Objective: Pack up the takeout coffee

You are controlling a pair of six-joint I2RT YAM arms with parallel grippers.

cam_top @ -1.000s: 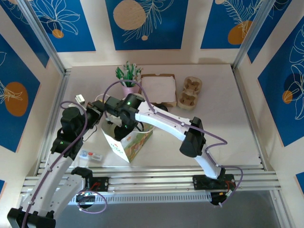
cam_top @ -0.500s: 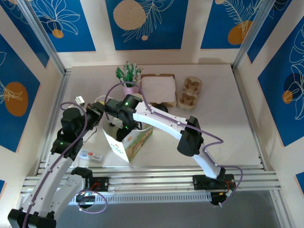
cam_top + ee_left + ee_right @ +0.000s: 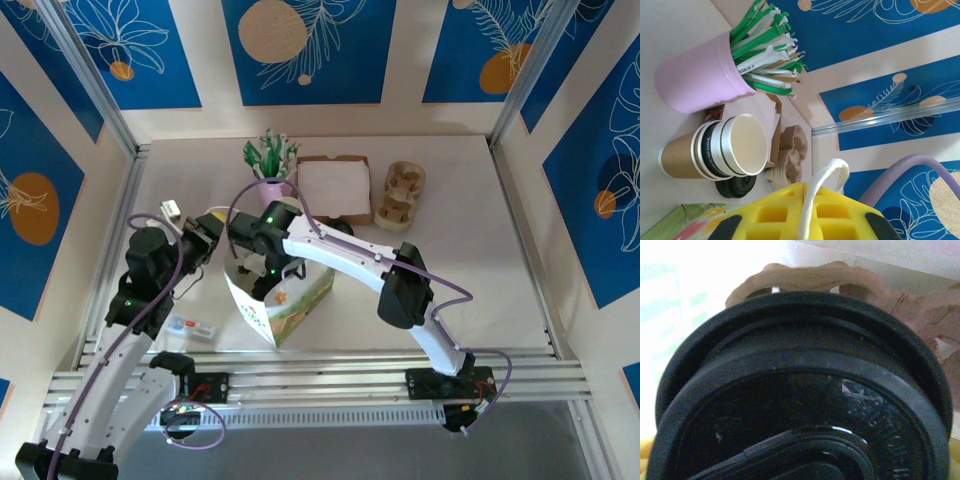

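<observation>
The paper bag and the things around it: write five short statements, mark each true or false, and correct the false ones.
1. The left jaws are shut on the white handle of the paper bag. True.
2. The pink cup holds black lids. False: it holds green-and-white wrapped straws.
3. The black lid of the takeout coffee sits very close to the right wrist camera. True.
4. In the top view, the cup carrier stands left of the pink cup. False: it stands far to the right of it, beyond the flat box.
5. A stack of lidless cups is near the pink cup. True.
</observation>
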